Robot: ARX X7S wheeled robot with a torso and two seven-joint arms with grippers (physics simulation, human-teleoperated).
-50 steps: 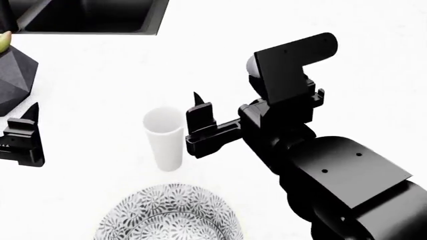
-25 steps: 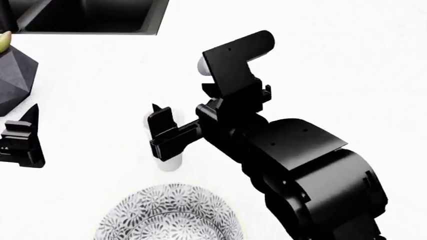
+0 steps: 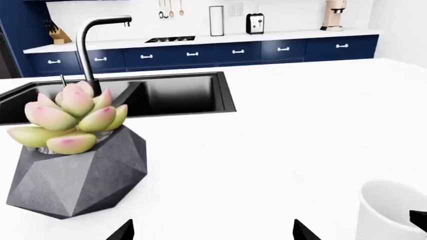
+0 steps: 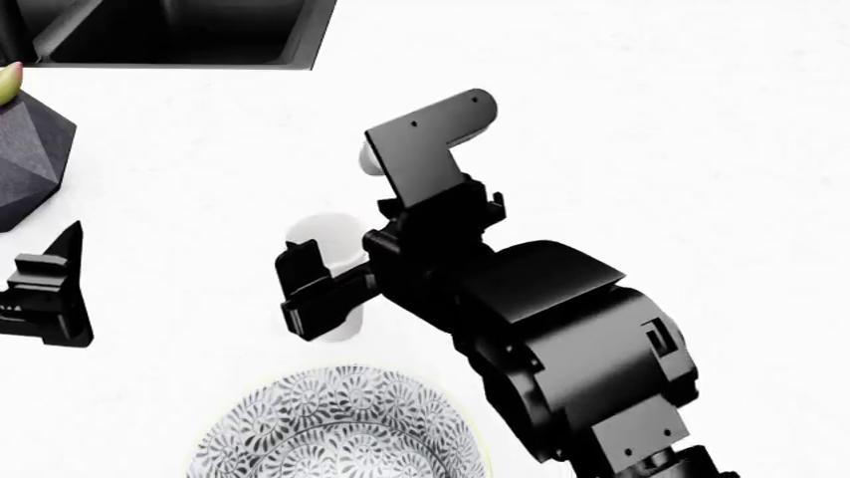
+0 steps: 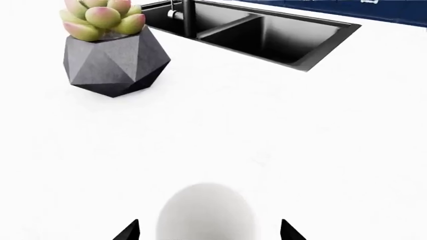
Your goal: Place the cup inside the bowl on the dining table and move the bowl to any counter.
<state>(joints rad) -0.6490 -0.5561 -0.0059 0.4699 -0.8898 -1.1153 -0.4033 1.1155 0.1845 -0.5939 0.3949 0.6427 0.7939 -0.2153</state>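
Observation:
The white cup stands upright on the white top, just beyond the black-and-white patterned bowl at the head view's lower edge. My right gripper is open at the cup, and one dark finger covers part of its side. In the right wrist view the cup sits between the two fingertips of the right gripper, with a gap on each side. My left gripper rests low to the cup's left, open and empty. The cup shows beside it.
A dark grey faceted vase with a succulent stands left of the cup, near my left gripper. A black sink with a black tap is set into the top beyond it. A counter with navy cabinets runs along the far wall.
My right arm has swung left and its open fingers now straddle the cup, where before they stood to its right. The left gripper has shifted slightly toward the head view's lower edge; the cup and bowl have stayed put.

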